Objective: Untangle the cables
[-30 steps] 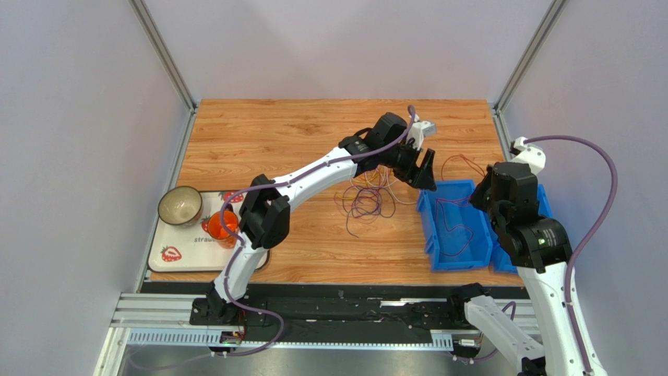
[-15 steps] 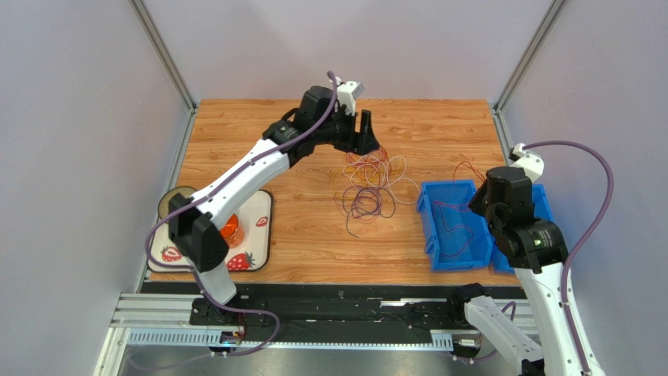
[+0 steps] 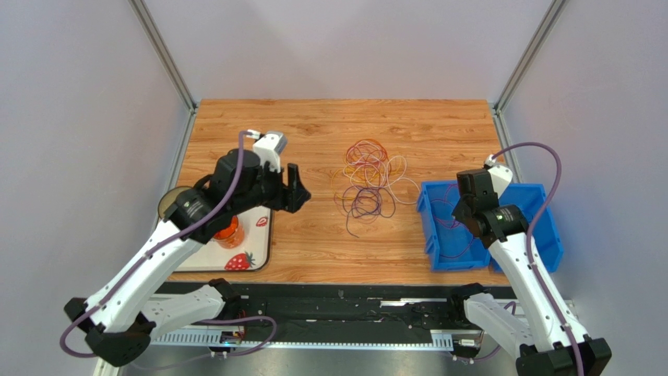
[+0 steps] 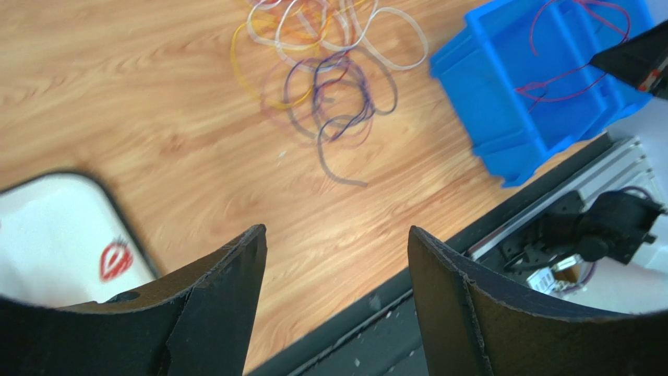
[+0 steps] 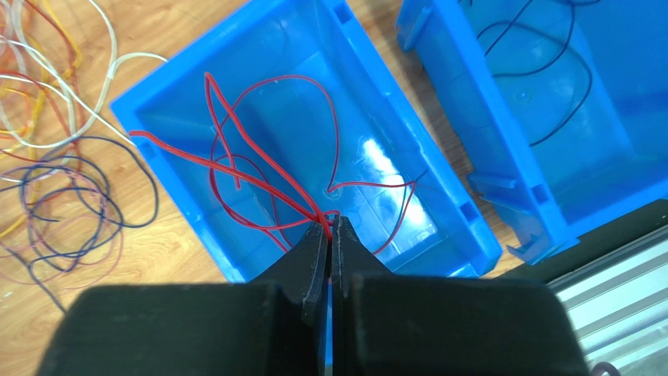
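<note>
The cables [image 3: 370, 178] lie as a loose tangle of orange, red, purple, white and yellow loops on the wooden table; the tangle also shows in the left wrist view [image 4: 325, 74] and at the left of the right wrist view [image 5: 47, 117]. My left gripper [image 3: 290, 192] is open and empty, left of the tangle, and hangs over bare wood [image 4: 335, 231]. My right gripper [image 5: 329, 223] is shut on a red cable [image 5: 259, 168] that trails into the left blue bin [image 5: 168, 184]. In the top view it [image 3: 461, 213] hovers over that bin [image 3: 427, 227].
A second blue bin [image 5: 502, 157] to the right holds a thin dark cable [image 5: 564, 78]. A white strawberry tray [image 3: 255, 251] at the left carries a bowl [image 3: 168, 205] and an orange cup [image 3: 227, 231]. A black rail [image 3: 353, 309] runs along the near edge.
My left arm has swung from beside the blue bin, over the far side of the tangle, back left to the tray. My right gripper has shifted slightly over the left bin.
</note>
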